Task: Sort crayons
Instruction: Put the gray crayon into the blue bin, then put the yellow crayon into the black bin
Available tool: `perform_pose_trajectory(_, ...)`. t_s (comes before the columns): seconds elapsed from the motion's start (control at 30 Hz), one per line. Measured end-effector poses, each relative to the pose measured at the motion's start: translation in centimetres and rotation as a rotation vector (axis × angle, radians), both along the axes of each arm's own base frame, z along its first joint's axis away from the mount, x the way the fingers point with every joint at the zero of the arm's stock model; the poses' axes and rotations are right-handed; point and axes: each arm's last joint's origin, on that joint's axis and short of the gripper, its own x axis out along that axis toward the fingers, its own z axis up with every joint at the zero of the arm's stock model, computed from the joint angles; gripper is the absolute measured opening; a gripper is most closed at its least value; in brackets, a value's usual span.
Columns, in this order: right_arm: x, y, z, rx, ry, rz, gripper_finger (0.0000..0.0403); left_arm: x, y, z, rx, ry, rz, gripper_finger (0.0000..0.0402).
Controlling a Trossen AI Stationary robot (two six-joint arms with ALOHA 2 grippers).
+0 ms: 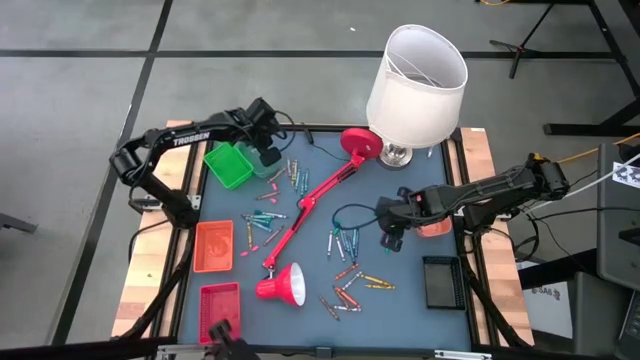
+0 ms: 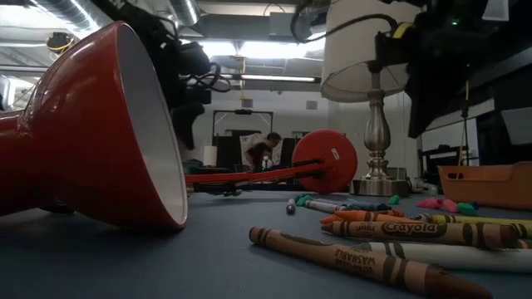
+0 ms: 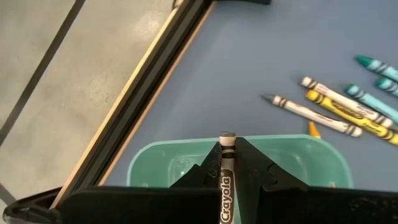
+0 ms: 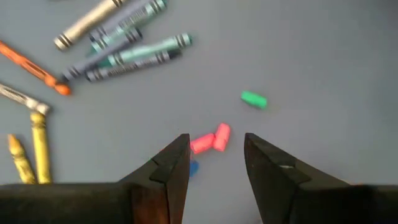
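Blue-grey matting (image 1: 400,300) covered the table, strewn with loose crayons (image 1: 345,243). At its far-left corner the left gripper (image 3: 227,163) was clamped on one grey crayon (image 3: 226,162), upright over a pale teal bin (image 3: 161,163) beside the green bin (image 1: 228,165). Near the right edge the right gripper (image 4: 216,163) stood part open over two pink crayon stubs (image 4: 210,139), touching neither. Two red-orange trays (image 1: 214,245) sat along the left edge.
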Motion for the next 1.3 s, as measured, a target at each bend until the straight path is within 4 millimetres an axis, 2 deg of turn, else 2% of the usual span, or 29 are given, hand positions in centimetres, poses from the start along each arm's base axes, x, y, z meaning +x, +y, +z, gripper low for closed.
perform_pose_trajectory(0.2,0.6,0.3,0.2,0.06,-0.063,0.018,0.015,-0.4,0.5,0.0,-0.001,-0.001,0.021,0.0012)
perform_pose_trajectory(0.53,1.3,0.5,0.5,0.102,-0.135,0.031,0.015,-0.6,0.6,0.0,-0.001,-0.001,0.028,0.0078)
perform_pose_trajectory(0.77,1.7,0.7,0.7,0.147,-0.174,0.051,0.015,-0.6,0.6,0.0,-0.001,-0.002,0.028,0.0103)
perform_pose_trajectory(0.93,1.6,2.3,0.9,0.174,-0.198,0.112,0.015,-0.6,0.6,0.0,-0.001,-0.002,0.028,0.0106)
perform_pose_trajectory(1.13,0.9,5.3,1.1,0.194,-0.228,0.172,0.015,-0.6,0.6,0.0,-0.001,-0.002,0.029,0.0098)
perform_pose_trajectory(1.3,0.3,7.9,0.3,0.166,-0.218,0.158,0.015,-0.6,0.6,0.0,0.0,-0.002,0.028,0.0094)
